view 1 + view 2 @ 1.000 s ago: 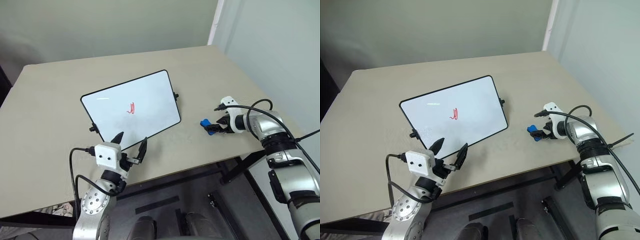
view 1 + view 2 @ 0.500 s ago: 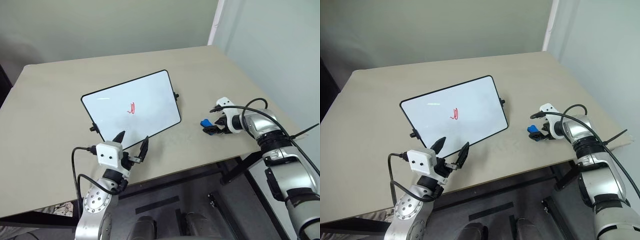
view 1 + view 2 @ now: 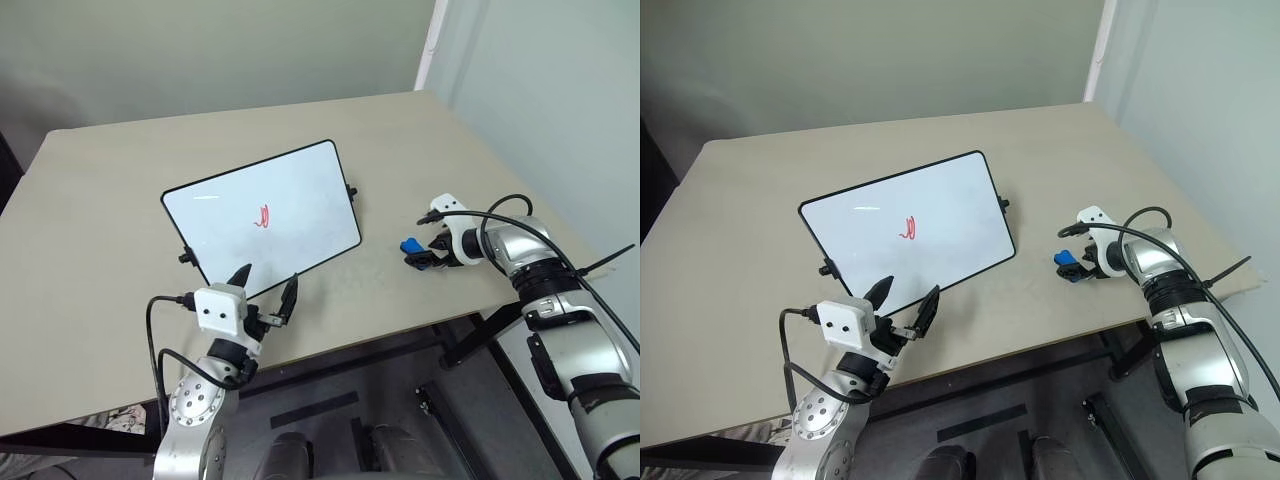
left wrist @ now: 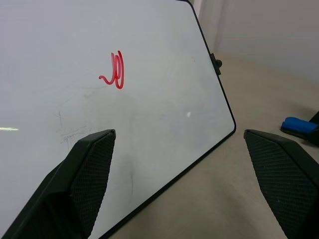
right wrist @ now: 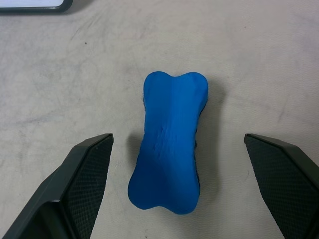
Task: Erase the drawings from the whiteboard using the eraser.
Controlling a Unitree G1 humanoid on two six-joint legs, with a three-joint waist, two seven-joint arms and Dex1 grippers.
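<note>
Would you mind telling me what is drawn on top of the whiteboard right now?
The whiteboard carries one small red scribble, the drawings, near its middle, plus faint smudges closer to the left gripper. What lies under the board is covered.

A pale beige worktop (image 3: pixel 120 230) with a faintly mottled surface stands against a plain greenish-grey wall (image 3: pixel 220 50). At its far right corner a white vertical trim strip (image 3: pixel 432 40) runs up the wall (where a second, lighter wall (image 3: pixel 550 100) meets it). Below the near edge lies dark grey floor (image 3: pixel 400 400), crossed by a black table brace (image 3: pixel 480 335).
</note>
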